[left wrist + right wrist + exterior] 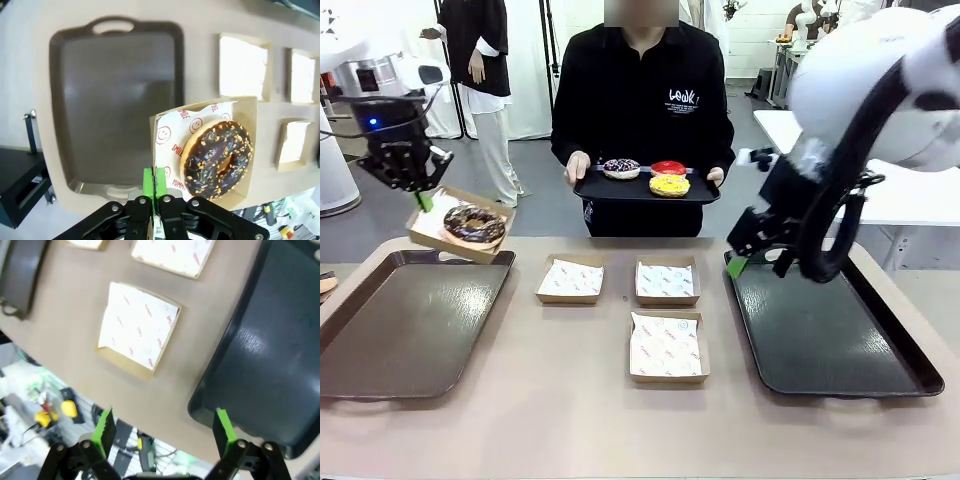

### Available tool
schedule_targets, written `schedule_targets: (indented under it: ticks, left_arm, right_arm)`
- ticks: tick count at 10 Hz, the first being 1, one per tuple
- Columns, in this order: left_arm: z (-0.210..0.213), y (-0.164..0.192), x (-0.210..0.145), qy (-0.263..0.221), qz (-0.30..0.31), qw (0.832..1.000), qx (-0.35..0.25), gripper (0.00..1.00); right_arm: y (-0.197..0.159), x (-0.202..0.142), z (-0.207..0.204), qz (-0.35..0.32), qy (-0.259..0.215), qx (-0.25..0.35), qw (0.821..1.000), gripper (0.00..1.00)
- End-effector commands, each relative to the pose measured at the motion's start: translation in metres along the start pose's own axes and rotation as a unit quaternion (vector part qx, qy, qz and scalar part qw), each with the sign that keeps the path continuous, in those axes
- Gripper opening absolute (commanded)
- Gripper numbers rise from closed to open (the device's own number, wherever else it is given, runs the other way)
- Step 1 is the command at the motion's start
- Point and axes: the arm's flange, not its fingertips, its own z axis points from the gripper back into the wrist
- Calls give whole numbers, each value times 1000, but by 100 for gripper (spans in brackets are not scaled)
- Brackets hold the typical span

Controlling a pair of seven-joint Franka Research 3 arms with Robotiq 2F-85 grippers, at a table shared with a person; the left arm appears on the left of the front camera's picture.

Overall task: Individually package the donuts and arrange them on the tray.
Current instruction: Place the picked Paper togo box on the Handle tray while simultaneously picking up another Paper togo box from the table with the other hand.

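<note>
Only the chocolate donut (474, 223) is boxed, the left gripper (155, 182) pinching its box (433, 212) over the left tray's (400, 330) far edge (right gripper (162, 425) spread, empty); three donuts (669, 185) unboxed.

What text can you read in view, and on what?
"SMILE": red print on the paper liner in the box holding the chocolate donut.
"YUM": same liner, partly hidden.
White print on the person's black top: a large word, roughly "LEWK!"; the small lines below are too blurred to read.
Red print on the three liners on the table: too small.

Chocolate donut (474, 223) in box (428, 218), in left hand (423, 200), beside left tray (400, 320)
</note>
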Motion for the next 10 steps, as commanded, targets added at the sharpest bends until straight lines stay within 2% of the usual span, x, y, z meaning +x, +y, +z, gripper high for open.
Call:
schedule_targets:
  ticks: [1,2,3,4,10]
  left_arm:
    - [-12,26,-8,15,-2,1000,12,1]
    - [-18,34,-7,21,-6,1000,10,1]
    - [-19,34,-3,19,-13,1000,20,1]
    - [-18,25,-5,19,8,1000,7,1]
    - [-21,27,-4,21,1,1000,9,1]
  right_arm:
    - [16,15,-14,-31,-16,-65,997,100]
    - [18,12,-17,-38,-30,-66,997,100]
    - [15,7,-12,-34,-42,-36,998,100]
    - [21,9,-14,-14,-15,-46,999,100]
    - [22,10,-13,-18,-21,-41,999,100]
